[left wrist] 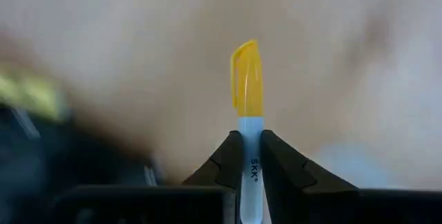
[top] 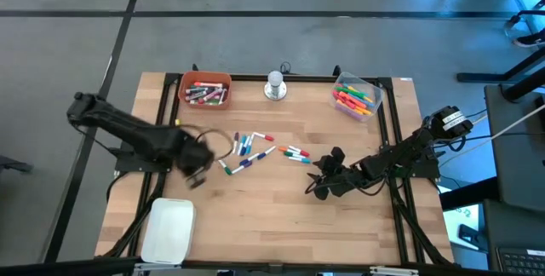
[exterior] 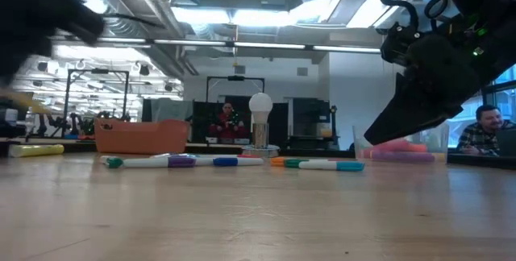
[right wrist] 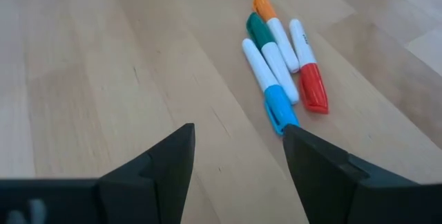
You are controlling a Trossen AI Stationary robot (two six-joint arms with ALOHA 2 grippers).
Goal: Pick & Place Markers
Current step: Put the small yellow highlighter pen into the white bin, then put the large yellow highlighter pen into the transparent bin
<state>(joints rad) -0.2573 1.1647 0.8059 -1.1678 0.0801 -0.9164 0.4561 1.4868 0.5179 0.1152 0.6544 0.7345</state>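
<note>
Several markers lie loose mid-table in two clusters (top: pixel 246 148) (top: pixel 295 153); in the low view they form a row (exterior: pixel 234 162). My left gripper (top: pixel 197 174) is over the table's left part, shut on a white-bodied marker with a yellow cap (left wrist: pixel 246 79). My right gripper (top: pixel 317 184) stands open just above the wood, right of the loose markers. In its wrist view, orange, green, blue and red capped markers (right wrist: pixel 280 61) lie ahead of its fingers (right wrist: pixel 238 155). My left gripper pinches the marker's white body (left wrist: pixel 251 172) between its two fingers, just behind the yellow cap. The marker runs along the fingers, and its cap end sticks out past the fingertips (left wrist: pixel 231 148). The fingers point down at the table, and no other thing touches the cap.
An orange bin (top: pixel 205 89) with markers stands at the far left and a clear bin (top: pixel 356 97) with markers at the far right. A white light bulb on a silver base is between them. A white tray (top: pixel 169 229) lies at the near left. A yellow marker (exterior: pixel 36 150) lies apart.
</note>
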